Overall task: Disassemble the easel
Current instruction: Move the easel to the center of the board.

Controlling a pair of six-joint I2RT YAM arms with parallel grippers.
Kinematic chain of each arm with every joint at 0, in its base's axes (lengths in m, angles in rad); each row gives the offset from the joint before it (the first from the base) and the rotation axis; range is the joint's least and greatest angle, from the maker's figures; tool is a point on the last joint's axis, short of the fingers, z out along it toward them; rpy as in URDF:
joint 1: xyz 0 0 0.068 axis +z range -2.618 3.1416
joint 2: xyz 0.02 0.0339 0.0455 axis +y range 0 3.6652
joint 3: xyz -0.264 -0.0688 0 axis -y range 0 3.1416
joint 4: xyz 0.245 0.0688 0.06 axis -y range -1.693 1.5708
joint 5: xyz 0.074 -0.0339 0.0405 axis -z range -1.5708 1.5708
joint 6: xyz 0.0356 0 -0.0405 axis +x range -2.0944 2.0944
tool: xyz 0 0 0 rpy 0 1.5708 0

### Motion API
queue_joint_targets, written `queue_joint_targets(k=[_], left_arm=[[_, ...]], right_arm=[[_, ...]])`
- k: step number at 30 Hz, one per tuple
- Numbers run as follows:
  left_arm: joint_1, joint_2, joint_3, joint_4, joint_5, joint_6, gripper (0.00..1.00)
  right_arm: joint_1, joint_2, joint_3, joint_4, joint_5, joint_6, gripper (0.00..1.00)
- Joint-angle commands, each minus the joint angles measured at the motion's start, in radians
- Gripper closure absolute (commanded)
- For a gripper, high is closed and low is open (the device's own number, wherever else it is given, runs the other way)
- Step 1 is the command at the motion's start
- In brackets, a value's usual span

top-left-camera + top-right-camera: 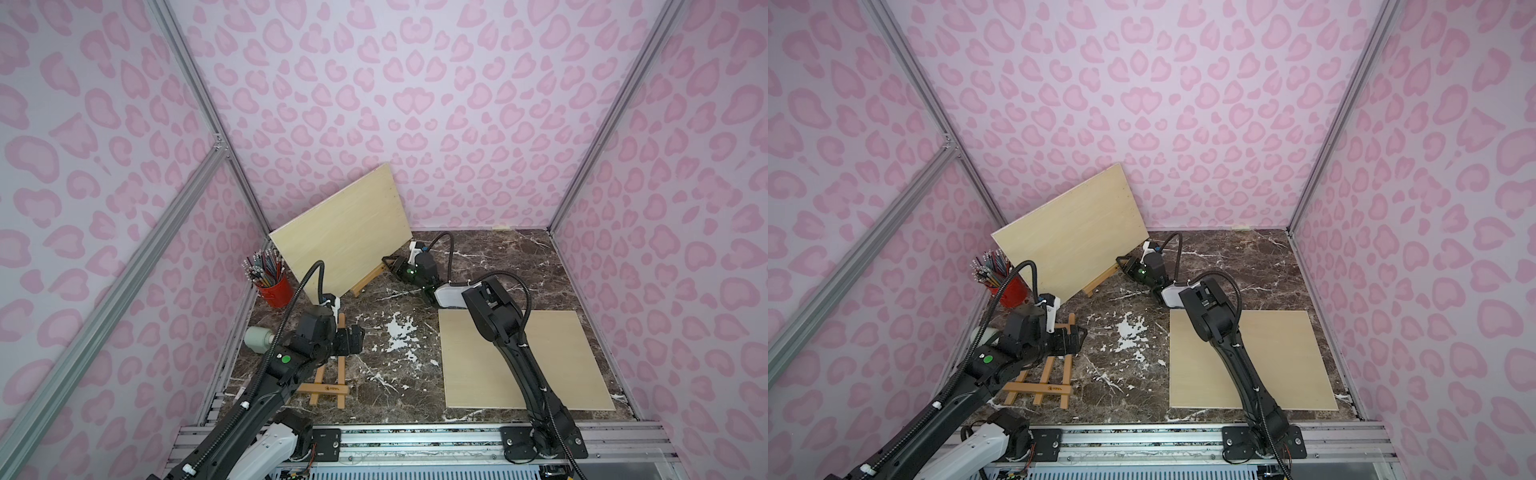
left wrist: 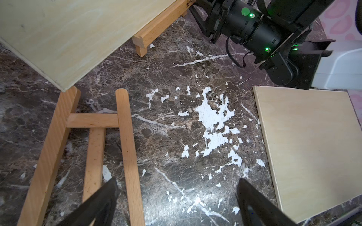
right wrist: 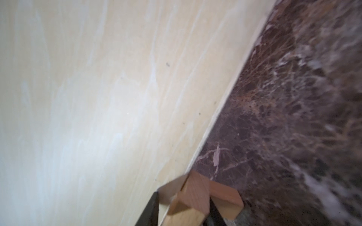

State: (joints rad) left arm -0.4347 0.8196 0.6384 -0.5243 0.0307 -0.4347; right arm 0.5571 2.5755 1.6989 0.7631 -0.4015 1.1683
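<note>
Table point(image 1: 374, 332): dark brown marble pattern, with white patches near centre where the finish is chipped. Enclosure: pink heart-spot walls point(image 1: 415, 104) on three sides, aluminium framing point(image 1: 198, 95) at the corners. Seen in both top views and in neither wrist view: a red cup of pencils point(image 1: 274, 289) at 10 o'clock and a grey cylinder point(image 1: 257, 338) at 9 o'clock. A loose board point(image 1: 582, 365) lies flat at 4 o'clock. The standing easel point(image 1: 368, 280) is at 11 o'clock and carries a pale board point(image 1: 345, 232). Its ledge runs from 8 o'clock toward 2 o'clock. The board's long edge follows that line, its face turned toward 5 o'clock and leaning back toward the corner. The lying easel point(image 1: 328, 388) is flat at 7 o'clock, its long axis running near 6 to 12, wide crossbar at the 6 o'clock end. The left hand point(image 1: 353, 338) hangs over it. In the left wrist view the hand point(image 2: 177, 182) is released, fingers wide apart, one above the easel's rails point(image 2: 125, 137) and one above bare table. The right hand point(image 1: 392, 266) is at the 2 o'clock end of the ledge. The blurred right wrist view shows this hand point(image 3: 184, 197) with a wooden end between its fingers. Whether it is clamped cannot be told.
</note>
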Motion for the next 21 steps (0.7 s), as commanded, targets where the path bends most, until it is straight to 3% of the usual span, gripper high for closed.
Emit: queue_joint_targets(k=[1,10,21], left_arm=[[0.002,0.002,0.006,0.022,0.012,0.011,0.04],[0.005,0.006,0.010,0.029,0.023,0.007,0.04],[0.006,-0.007,0.026,0.006,0.018,0.012,0.04]], right_arm=[[-0.001,0.026,0.015,-0.033,-0.024,0.004,0.66],[-0.003,0.028,0.021,-0.033,-0.039,0.043,0.79],[-0.011,-0.015,-0.044,0.001,-0.032,0.078,0.85]])
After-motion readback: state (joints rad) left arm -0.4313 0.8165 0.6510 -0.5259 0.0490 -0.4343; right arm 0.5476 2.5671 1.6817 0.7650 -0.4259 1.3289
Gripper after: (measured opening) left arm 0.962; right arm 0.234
